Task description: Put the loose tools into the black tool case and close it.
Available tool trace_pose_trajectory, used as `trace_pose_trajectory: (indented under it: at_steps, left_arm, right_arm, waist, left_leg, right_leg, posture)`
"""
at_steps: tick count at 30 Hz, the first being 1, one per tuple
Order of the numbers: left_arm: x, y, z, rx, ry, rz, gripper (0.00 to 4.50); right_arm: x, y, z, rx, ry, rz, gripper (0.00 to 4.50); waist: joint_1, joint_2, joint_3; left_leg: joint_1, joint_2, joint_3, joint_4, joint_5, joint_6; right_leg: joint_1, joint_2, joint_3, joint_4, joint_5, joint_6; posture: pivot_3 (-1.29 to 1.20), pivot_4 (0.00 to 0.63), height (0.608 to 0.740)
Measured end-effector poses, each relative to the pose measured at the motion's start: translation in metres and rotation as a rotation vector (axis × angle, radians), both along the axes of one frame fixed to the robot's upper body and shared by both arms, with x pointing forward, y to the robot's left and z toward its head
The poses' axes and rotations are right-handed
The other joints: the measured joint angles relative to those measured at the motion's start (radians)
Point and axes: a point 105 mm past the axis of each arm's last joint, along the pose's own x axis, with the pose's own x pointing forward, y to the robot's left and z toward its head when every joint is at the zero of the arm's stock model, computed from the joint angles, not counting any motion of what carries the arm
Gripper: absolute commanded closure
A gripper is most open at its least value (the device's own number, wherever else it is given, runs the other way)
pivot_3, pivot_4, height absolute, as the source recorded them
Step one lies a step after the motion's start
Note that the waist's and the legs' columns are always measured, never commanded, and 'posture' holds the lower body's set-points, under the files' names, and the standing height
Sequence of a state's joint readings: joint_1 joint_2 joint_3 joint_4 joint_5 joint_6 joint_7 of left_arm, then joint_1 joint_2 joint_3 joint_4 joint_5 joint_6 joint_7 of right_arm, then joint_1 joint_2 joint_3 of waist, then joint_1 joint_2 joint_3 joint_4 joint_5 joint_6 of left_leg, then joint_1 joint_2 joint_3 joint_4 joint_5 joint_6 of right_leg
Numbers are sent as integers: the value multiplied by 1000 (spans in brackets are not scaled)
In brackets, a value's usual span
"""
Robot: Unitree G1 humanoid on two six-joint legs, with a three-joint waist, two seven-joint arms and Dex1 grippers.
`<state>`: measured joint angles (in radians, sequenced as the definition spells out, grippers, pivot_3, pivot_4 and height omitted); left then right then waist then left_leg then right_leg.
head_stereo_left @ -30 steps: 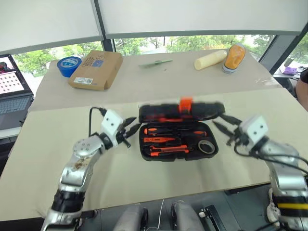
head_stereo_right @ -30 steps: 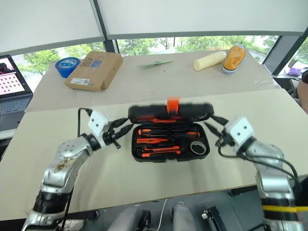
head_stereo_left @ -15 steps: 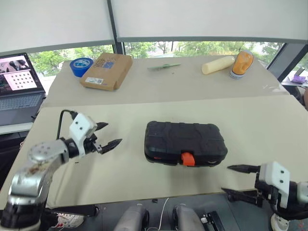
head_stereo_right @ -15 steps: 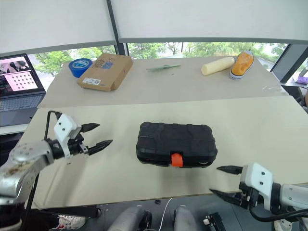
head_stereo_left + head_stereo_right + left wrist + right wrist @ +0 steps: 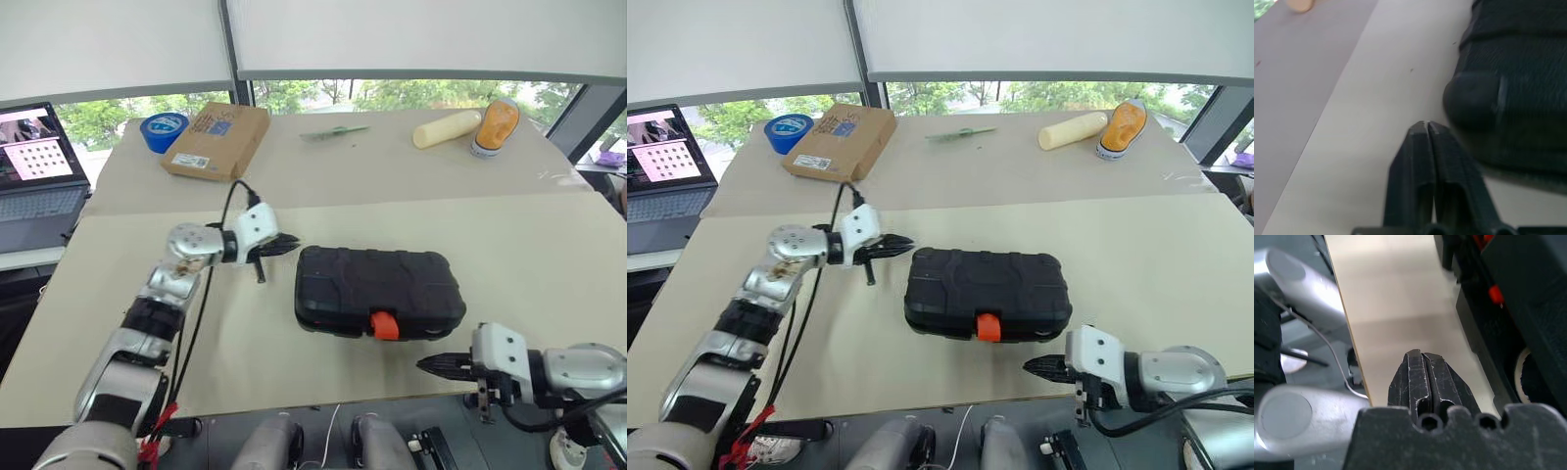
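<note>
The black tool case lies on the near table with its lid almost down and its orange latch facing the front edge. Some of the loose tools show through the gap. My left gripper is shut with nothing in it, its tips just off the case's far left corner. My right gripper is also shut and empty. It hangs at the table's front edge, right of the latch and short of the case. In the right wrist view, its fingertips point along the case's side, where a bit of orange shows.
On the far table lie a blue tape roll, a brown cardboard box, a green stick, a cream cylinder and an orange shoe. A laptop stands at the left. The table's front edge runs just under my right gripper.
The case's lid has come down from open to almost closed. My left gripper swung right to the case's corner and shut. My right gripper drew back to the front edge and shut.
</note>
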<state>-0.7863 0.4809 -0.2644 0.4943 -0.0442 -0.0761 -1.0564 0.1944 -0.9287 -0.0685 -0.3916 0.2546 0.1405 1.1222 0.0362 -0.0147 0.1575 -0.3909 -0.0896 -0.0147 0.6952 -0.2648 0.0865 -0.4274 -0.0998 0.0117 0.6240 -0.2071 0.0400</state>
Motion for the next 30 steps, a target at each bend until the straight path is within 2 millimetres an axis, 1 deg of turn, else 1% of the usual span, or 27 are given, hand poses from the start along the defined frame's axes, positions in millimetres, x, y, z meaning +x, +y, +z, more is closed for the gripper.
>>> trace_pose_trajectory:
  at_steps: [3,4,7,9,12,15,17,18,20,21,22,24,26,27,28,29,30]
  left_arm:
    - [-1,-3,2,50,-32,-50,4389]
    - [-3,-2,2,65,-36,-66,4389]
    - [-10,4,-1,124,-33,-125,4389]
    - [-20,12,-6,174,-3,-169,4389]
    - [-33,15,-20,190,66,-215,4389]
    - [-37,10,-18,179,93,-237,4389]
    - [-35,4,-13,143,128,-227,4389]
    - [-33,-2,-5,101,149,-223,4389]
    - [-31,-15,19,19,152,-240,4389]
    - [-32,-23,32,-20,153,-260,4389]
    - [-36,-33,52,-66,145,-294,4389]
    - [-41,-40,64,-94,146,-322,4389]
    - [-52,-55,65,-105,167,-377,4389]
    - [-58,-64,60,-89,174,-412,4389]
    - [-61,-69,54,-76,182,-431,4389]
    - [-65,-75,44,-51,191,-450,4389]
    - [-69,-83,29,-7,192,-470,4389]
  right_arm:
    - [19,-7,-1,-39,-59,-65,4500]
    - [23,-8,-2,-53,-66,-73,4500]
    - [36,-15,-6,-68,-97,-139,4500]
    - [46,-21,-4,-76,-132,-182,4500]
    - [56,-31,-2,-89,-172,-244,4500]
    - [59,-38,-1,-90,-181,-278,4500]
    - [58,-40,0,-86,-179,-289,4500]
    - [55,-42,1,-71,-167,-299,4500]
    - [50,-41,7,-34,-148,-288,4500]
    - [44,-40,10,-16,-124,-278,4500]
    - [35,-38,15,3,-90,-256,4500]
    - [29,-36,20,21,-68,-240,4500]
    - [14,-37,22,42,6,-223,4500]
    - [6,-36,24,57,41,-206,4500]
    - [3,-34,27,67,52,-195,4500]
    - [1,-32,31,84,56,-187,4500]
    - [1,-30,36,108,55,-186,4500]
  waist:
    - [0,0,0]
    - [0,0,0]
    - [0,0,0]
    - [-7,0,0]
    - [-8,0,0]
    - [1,0,0]
    - [3,0,0]
    - [6,0,0]
    - [6,0,0]
    - [7,0,0]
    - [4,0,0]
    - [-1,0,0]
    - [-1,1,-1]
    - [-1,1,0]
    - [-1,1,0]
    - [-2,1,0]
    - [-2,1,0]
  left_leg:
    - [0,0,0,0,0,0]
    - [0,0,0,0,0,0]
    - [0,0,0,0,0,0]
    - [1,0,0,0,0,1]
    - [0,0,0,1,-1,1]
    - [0,-1,0,2,-1,2]
    - [-1,-1,0,2,-1,2]
    - [-3,-1,-1,3,-1,2]
    - [-9,-1,-1,7,-1,2]
    - [-13,-1,-1,8,-1,2]
    - [-15,0,-1,10,-1,2]
    - [-13,0,0,9,-1,2]
    - [-13,0,0,8,-1,2]
    - [-13,0,-1,8,-1,2]
    - [-12,0,0,8,-1,2]
    - [-12,0,0,8,-1,3]
    - [-12,0,0,8,-2,4]
  right_leg:
    - [0,0,0,0,0,0]
    - [0,0,0,0,0,0]
    - [0,0,0,0,0,0]
    - [0,-1,1,1,0,0]
    - [0,-1,0,1,0,0]
    - [0,-1,0,1,0,0]
    - [0,-1,0,1,0,1]
    - [-1,0,-1,1,0,1]
    - [-7,1,-1,3,1,1]
    - [-10,1,-1,4,1,2]
    - [-11,1,0,5,1,2]
    - [-11,1,1,4,1,2]
    - [-10,1,1,4,1,2]
    - [-10,1,1,4,1,2]
    - [-9,1,1,4,1,2]
    - [-9,1,2,3,1,2]
    - [-9,1,2,3,1,2]
  posture:
    - [0,150,738]
    - [0,150,738]
    - [0,150,738]
    - [0,150,738]
    - [0,150,738]
    - [0,150,738]
    - [0,150,738]
    - [0,150,738]
    - [0,150,738]
    - [0,150,738]
    - [0,150,738]
    - [0,150,738]
    - [0,150,738]
    - [0,150,738]
    - [0,150,738]
    - [0,150,738]
    - [0,150,738]
